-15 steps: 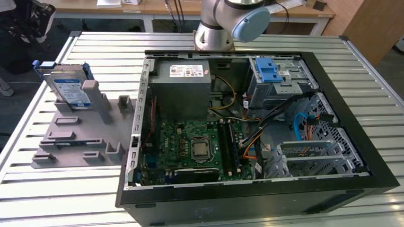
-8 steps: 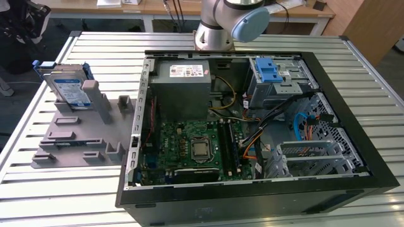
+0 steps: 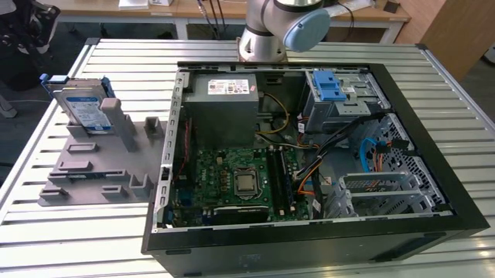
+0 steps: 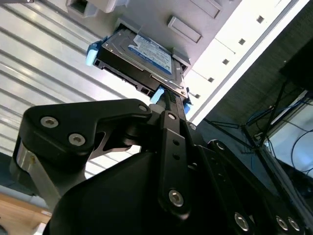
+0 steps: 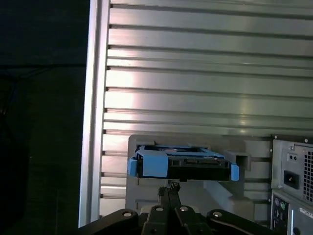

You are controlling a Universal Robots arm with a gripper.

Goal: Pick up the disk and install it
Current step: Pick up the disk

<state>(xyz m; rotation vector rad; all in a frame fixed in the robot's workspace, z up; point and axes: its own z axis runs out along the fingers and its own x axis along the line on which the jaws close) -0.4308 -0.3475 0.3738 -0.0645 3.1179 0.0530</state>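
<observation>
The disk point(image 3: 81, 107), a silver drive with a white-and-blue label in a blue carrier, stands leaning in a grey holder point(image 3: 101, 168) at the exterior view's left, outside the computer case. Both wrist views show the disk point(image 4: 142, 56) point(image 5: 183, 166) just beyond my gripper point(image 4: 172, 98) point(image 5: 168, 190). The gripper's black fingers are shut together with nothing between them. They point at the disk's edge and stay clear of it.
The open black computer case point(image 3: 433, 145) holds a grey power supply box point(image 3: 224, 110), a metal cage with a blue latch point(image 3: 332, 92) and a green motherboard point(image 3: 240, 179). All rest on a slatted aluminium table point(image 3: 93, 231). The table's edge point(image 5: 95, 98) runs beside the holder.
</observation>
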